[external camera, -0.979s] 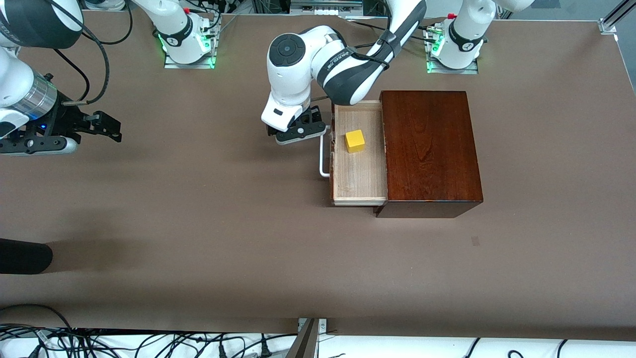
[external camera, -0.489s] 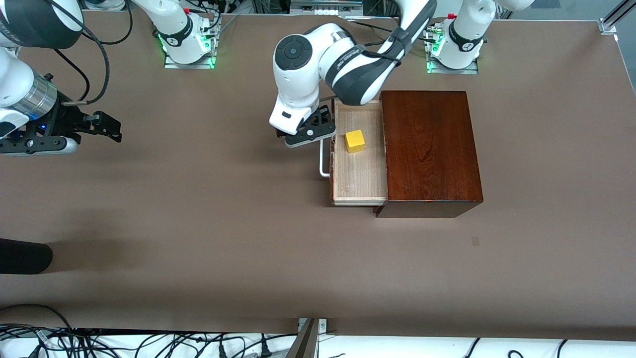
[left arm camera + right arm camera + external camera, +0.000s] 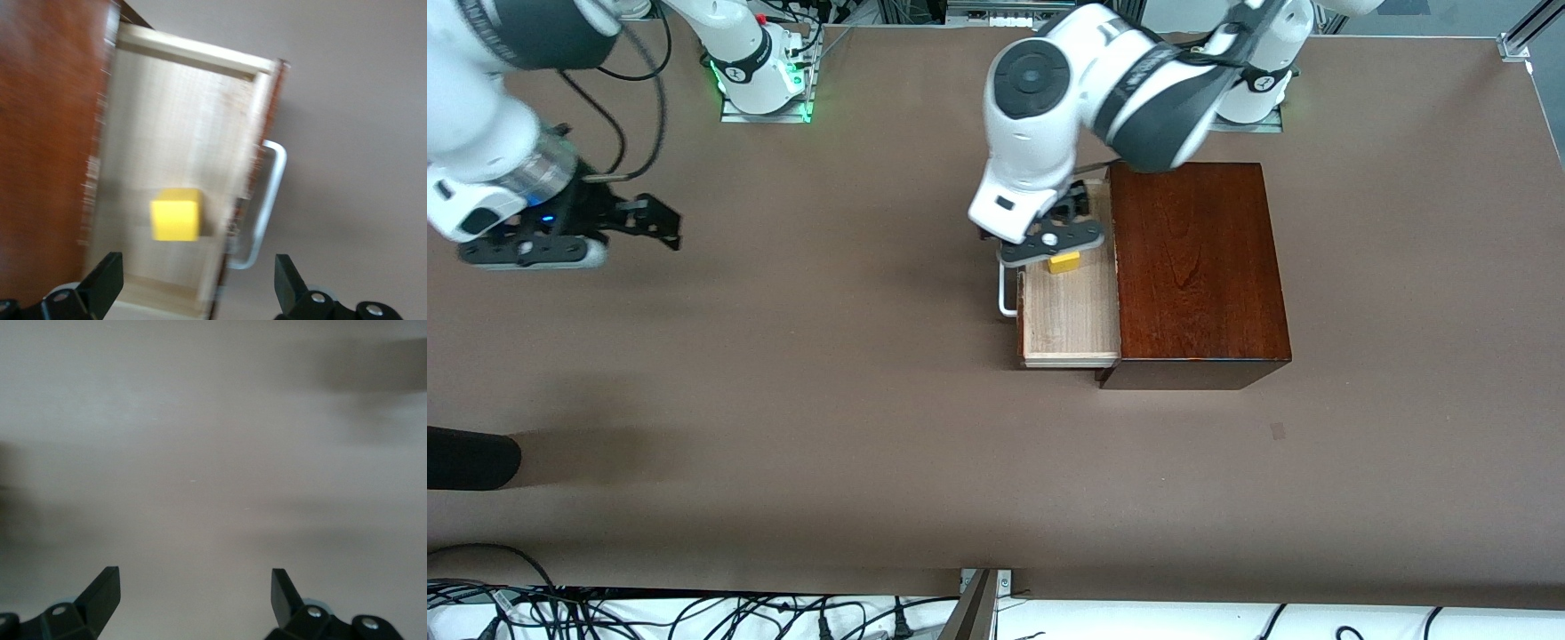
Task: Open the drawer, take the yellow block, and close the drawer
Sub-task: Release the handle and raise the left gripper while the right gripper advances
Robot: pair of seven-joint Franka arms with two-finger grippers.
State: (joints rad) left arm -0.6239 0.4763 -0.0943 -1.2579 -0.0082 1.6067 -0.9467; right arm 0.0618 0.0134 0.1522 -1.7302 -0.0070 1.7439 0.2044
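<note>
Left gripper (image 3: pixel 1069 233) hung over open drawer (image 3: pixel 1069 313), fingers (image 3: pixel 100 285) spread wide, nothing between them. Yellow block (image 3: pixel 1064 262) lay on drawer floor just under gripper, apart from both fingers, near front wall, clear of side walls. White handle (image 3: pixel 1007 292) stuck out toward right arm's end. Dark box (image 3: pixel 1193 267) bordered drawer's inner edge. Right gripper (image 3: pixel 618 227) waited over bare table (image 3: pixel 783 400), fingers spread, well apart from drawer.
</note>
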